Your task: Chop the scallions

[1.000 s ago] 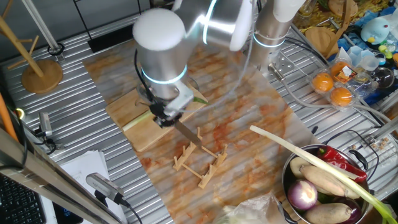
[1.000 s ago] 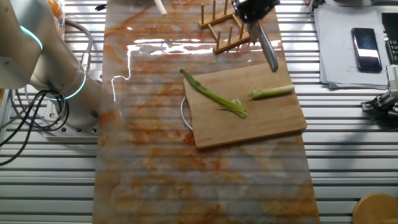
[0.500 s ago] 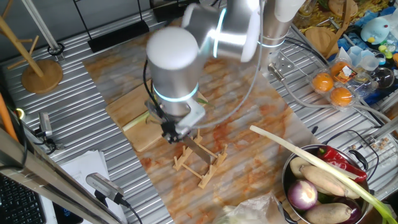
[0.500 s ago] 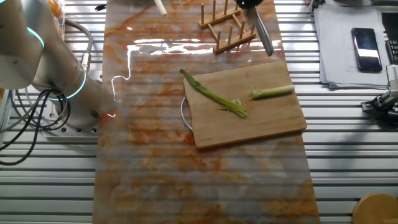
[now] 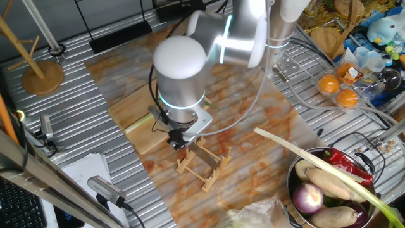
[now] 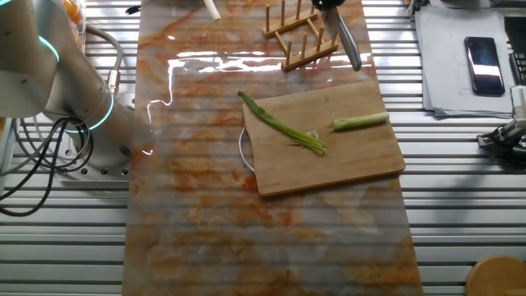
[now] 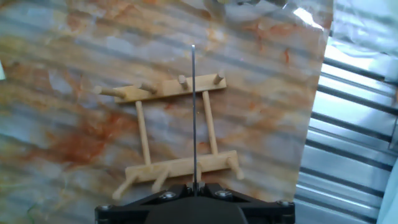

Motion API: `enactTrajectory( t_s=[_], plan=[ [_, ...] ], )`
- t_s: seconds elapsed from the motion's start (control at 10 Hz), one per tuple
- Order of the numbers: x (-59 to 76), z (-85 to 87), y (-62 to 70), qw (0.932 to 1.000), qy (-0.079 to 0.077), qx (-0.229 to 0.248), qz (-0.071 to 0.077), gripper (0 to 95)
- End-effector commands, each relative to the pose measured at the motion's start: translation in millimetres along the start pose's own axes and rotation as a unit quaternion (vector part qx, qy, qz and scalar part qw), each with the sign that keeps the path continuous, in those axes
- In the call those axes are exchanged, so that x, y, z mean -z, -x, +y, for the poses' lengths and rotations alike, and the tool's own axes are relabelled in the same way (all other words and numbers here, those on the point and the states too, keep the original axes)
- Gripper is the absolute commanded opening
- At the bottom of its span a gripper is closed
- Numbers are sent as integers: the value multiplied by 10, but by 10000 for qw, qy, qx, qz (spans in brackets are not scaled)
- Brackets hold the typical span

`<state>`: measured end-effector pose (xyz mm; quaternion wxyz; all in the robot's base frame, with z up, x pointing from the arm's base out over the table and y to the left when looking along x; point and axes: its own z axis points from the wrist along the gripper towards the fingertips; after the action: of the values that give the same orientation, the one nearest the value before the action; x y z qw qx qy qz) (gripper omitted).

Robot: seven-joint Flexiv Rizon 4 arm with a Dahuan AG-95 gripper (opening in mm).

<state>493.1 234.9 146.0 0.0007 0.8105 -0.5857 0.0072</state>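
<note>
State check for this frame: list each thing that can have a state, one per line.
scallions: cut in two pieces, both lying on the board, apart
cutting board: flat on the mat, holding both pieces
knife: held in the gripper, blade over the rack
gripper: shut on the knife handle
wooden rack: upright on the mat, slots empty
phone: lying flat, screen dark

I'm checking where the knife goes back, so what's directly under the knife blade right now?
In the hand view, the wooden rack lies under the knife, on the marbled mat. The blade's edge hides a thin strip of rack; whether it touches a slot can't be told. The scallions lie apart on the cutting board.
</note>
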Motion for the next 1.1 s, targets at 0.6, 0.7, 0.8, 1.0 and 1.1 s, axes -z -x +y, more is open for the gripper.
enactTrajectory(
  t_s=[0.6,0.7,0.8,1.0,1.1],
  plan=[
    [-108,82,-135,9994,19,350,-24,0],
    [-107,82,-136,9996,21,268,6,0],
    [-107,82,-136,9996,-59,189,195,0],
    [-107,82,-136,9984,-225,92,505,0],
    [-107,82,-136,9986,-242,160,448,0]
  ],
)
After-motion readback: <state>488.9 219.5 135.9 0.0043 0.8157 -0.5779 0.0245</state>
